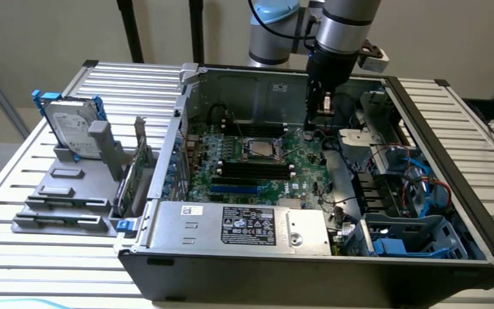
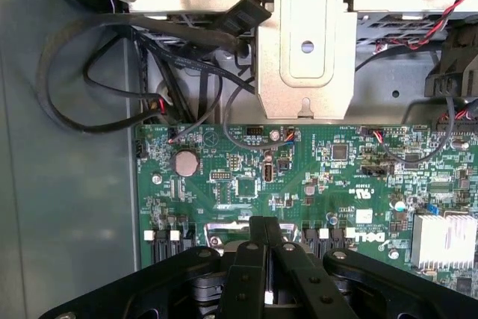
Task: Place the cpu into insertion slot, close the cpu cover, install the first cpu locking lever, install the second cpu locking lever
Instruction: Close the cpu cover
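The green motherboard (image 1: 247, 168) lies in the open computer case. The insertion slot (image 1: 260, 147) is the square socket with a grey metal rim near the board's middle, and a silvery square shows inside it. I cannot tell the cpu from the cpu cover there, nor how the levers stand. My black gripper (image 1: 318, 122) hangs just above the board, toward the exterior view's right of the socket and slightly farther back. In the wrist view the gripper (image 2: 266, 223) is shut, its fingers (image 2: 252, 259) pressed together over a silvery metal edge (image 2: 220, 231) on the motherboard (image 2: 314, 177).
A grey power supply (image 1: 238, 225) fills the case's front. Drive cages with blue cables (image 1: 406, 193) stand at the exterior view's right. Black cables (image 2: 149, 57) and a metal bracket (image 2: 306, 42) lie past the board's edge. A hard drive (image 1: 69, 125) stands outside on a grey rack.
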{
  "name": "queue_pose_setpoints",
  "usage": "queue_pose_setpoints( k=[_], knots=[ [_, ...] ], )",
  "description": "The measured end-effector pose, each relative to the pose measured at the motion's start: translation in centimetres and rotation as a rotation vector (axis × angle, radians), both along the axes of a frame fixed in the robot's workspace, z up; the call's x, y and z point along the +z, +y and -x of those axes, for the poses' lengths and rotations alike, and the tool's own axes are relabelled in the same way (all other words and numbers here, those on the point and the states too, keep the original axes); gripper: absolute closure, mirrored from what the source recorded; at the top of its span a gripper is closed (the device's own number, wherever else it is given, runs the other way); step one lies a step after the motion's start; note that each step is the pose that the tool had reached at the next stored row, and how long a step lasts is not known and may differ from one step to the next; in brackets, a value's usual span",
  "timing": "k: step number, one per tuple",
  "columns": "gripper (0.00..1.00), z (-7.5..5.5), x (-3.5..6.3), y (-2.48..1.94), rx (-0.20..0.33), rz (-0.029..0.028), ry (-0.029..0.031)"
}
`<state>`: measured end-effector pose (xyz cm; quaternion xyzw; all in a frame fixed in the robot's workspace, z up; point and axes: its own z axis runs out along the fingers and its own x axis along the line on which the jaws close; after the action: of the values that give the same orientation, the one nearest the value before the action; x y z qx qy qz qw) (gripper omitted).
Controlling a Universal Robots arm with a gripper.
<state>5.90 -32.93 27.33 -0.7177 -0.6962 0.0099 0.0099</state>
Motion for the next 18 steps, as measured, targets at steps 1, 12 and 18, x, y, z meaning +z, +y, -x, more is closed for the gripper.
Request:
queue_pose_setpoints(
  k=[1,12,18],
  knots=[
    [0.89,0.0,-0.01,0.0,0.0,-0.0001,0.0],
    [0.89,-1.3,-1.02,0.01,0.0,0.0,0.0],
    [0.89,-1.3,-2.11,0.06,0.0,0.0,0.0]
  ],
)
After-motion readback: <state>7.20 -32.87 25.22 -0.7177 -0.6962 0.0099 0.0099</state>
